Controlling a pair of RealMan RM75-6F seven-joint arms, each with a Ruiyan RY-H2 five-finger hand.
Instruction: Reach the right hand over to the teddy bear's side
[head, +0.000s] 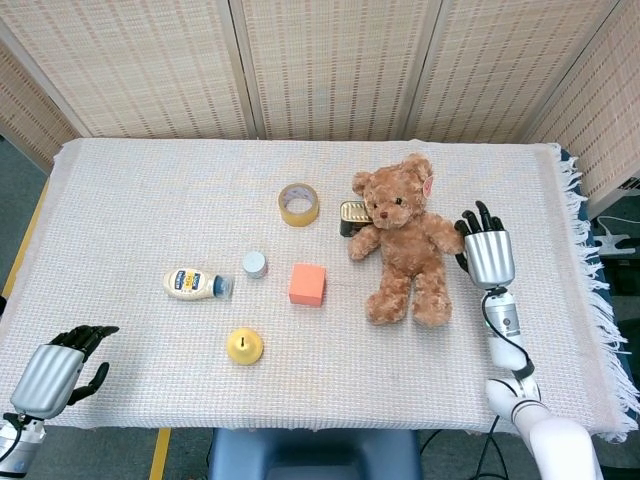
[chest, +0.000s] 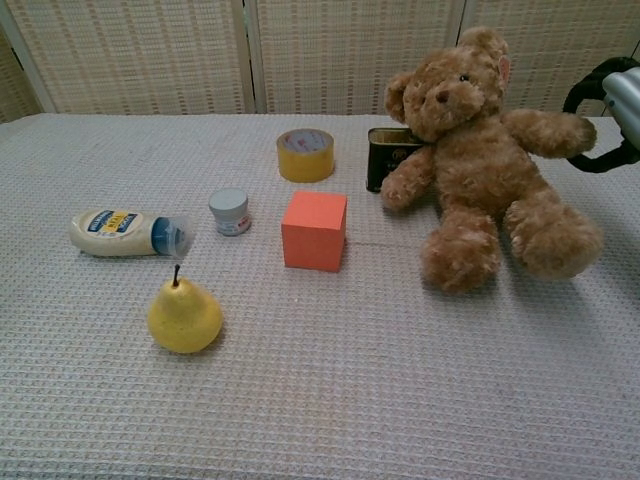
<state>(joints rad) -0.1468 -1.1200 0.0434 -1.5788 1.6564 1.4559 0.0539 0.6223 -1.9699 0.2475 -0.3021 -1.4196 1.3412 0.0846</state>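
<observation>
Head view showed the left hand (head: 55, 368) at the lower left corner of the frame, over the near left corner of the table (head: 150, 180), its dark fingers curled partway and nothing in them. Low in the centre-left sat a yellow pear (head: 244, 346), upright with its stem up. Above it and to the left a mayonnaise bottle (head: 193, 283) lay on its side, cap pointing right, with a small white jar (head: 254, 264) just beside the cap and an orange cube (head: 307, 284) a little further right.

Right of centre the teddy bear (head: 405, 238) sat leaning back, legs toward the bottom of the frame, arms spread. The right hand (head: 484, 250) stood at the right of the frame, just beside the bear's outstretched arm, silver back facing the camera and dark fingers (head: 470, 222) pointing up the frame; it was empty, and whether a finger touched the fur I could not tell. Chest view caught only the edge of that hand at the upper right, with dark fingers (chest: 590, 95) curved around the end of the bear's paw (chest: 565, 131).

Behind the bear's shoulder stood a dark tin (head: 350, 214), partly hidden, and to its left, toward the upper middle, a roll of tape (head: 298, 204).
</observation>
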